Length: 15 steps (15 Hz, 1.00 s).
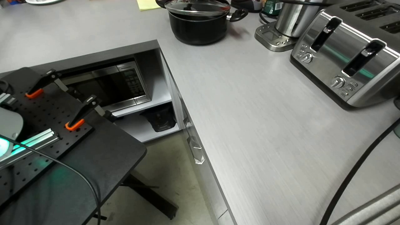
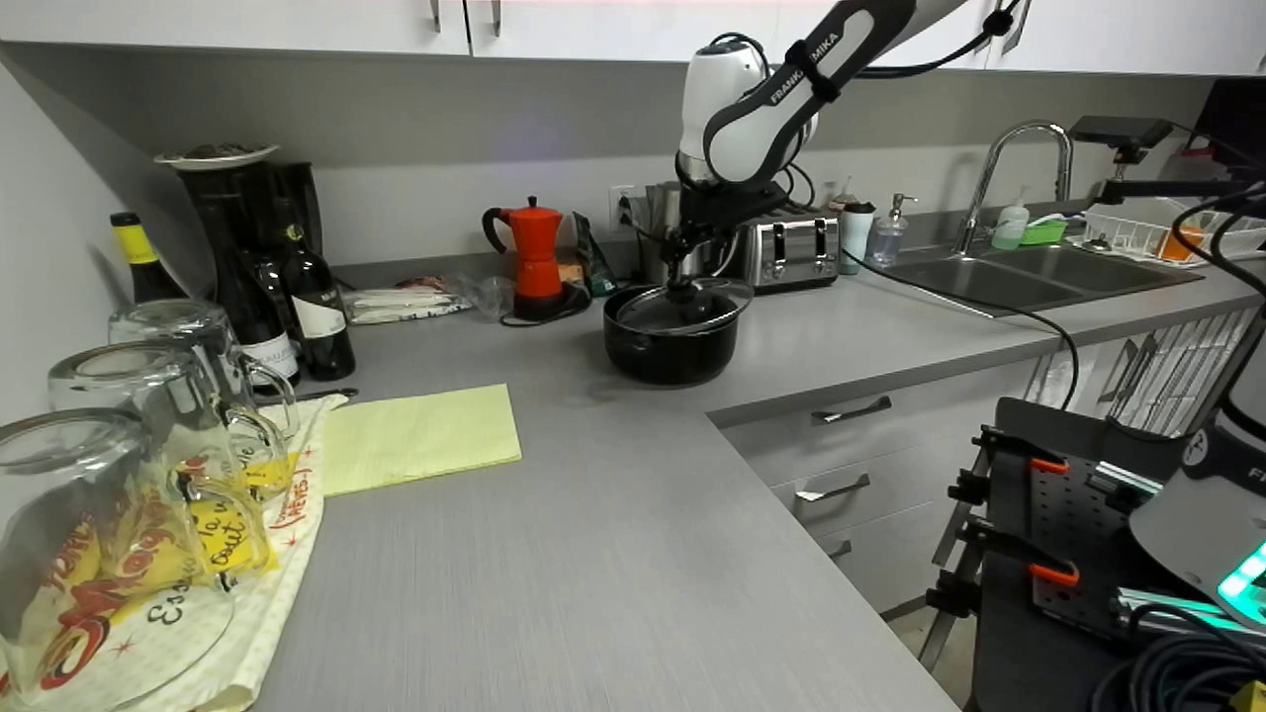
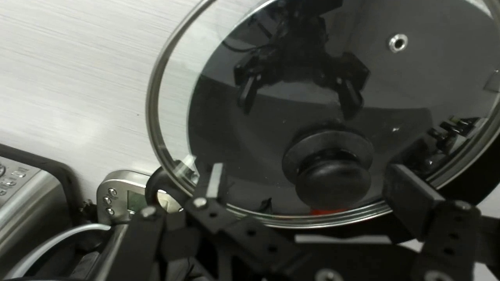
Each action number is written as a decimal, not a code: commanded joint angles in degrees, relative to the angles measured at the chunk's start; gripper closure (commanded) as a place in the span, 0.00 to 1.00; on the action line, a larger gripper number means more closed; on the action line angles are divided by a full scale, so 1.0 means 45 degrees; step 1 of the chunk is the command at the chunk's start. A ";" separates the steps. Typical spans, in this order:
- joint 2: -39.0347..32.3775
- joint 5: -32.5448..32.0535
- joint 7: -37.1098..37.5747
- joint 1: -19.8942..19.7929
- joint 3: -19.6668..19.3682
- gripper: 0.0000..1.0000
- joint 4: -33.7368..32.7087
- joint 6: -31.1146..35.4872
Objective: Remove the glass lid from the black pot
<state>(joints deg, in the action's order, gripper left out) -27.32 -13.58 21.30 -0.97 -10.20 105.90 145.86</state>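
Note:
The black pot (image 1: 200,29) stands on the grey counter; it also shows in an exterior view (image 2: 668,358) and the wrist view (image 3: 484,183). The glass lid (image 1: 209,6) lies off-centre on it, overhanging one side and looking slightly tilted. It shows in an exterior view (image 2: 643,309) and fills much of the wrist view (image 3: 258,144). My gripper (image 3: 306,171) points down over the lid. Its fingers are spread on either side of the dark knob (image 3: 334,183), with gaps on both sides. In an exterior view the gripper (image 2: 679,269) is right at the knob, which it partly hides.
A silver toaster (image 1: 347,59) and a steel kettle base (image 1: 275,36) stand beside the pot. A red moka pot (image 2: 537,252) is behind it. A yellow cloth (image 2: 425,440), glass mugs (image 2: 148,425) and wine bottles (image 2: 316,307) are farther along the counter (image 2: 554,554).

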 commanded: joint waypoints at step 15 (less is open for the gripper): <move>-0.1402 0.0222 0.0110 0.0358 -0.0313 0.00 -0.1516 -0.0130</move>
<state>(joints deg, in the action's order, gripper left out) -32.14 -13.52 21.31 -0.30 -10.56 101.22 145.85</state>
